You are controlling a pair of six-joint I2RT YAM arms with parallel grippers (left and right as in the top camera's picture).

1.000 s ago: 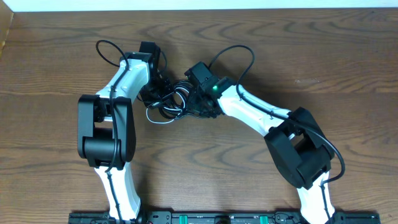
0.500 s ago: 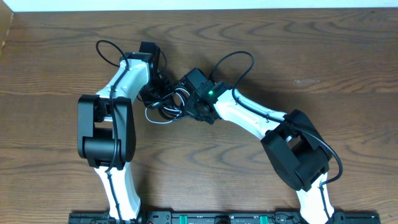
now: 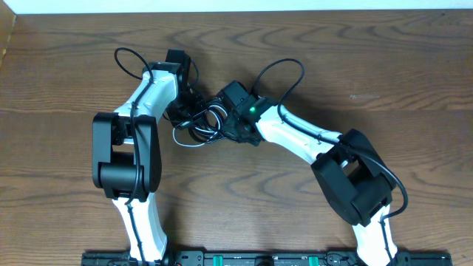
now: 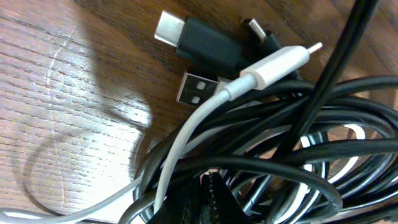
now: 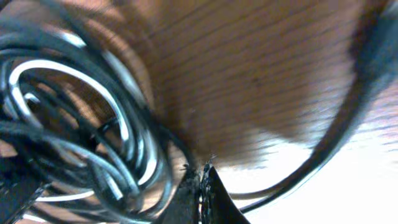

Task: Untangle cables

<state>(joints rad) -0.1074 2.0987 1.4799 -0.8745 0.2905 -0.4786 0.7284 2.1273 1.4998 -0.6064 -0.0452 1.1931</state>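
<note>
Left wrist: cables (image 4: 354,106) tangled — black loops (one white cord (image 4: 268,68)).

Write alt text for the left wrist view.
Close-up of a tangle of black cables on a wooden table, with a white cable running across them. Plug ends stick out at the top, including a black plug, a bare metal USB plug and the white cable's tip.

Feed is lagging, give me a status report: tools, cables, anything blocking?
Left tool, right tool both look shut. Between them thin black cords and one white cord, tangled. Nothing else blocking.
</note>
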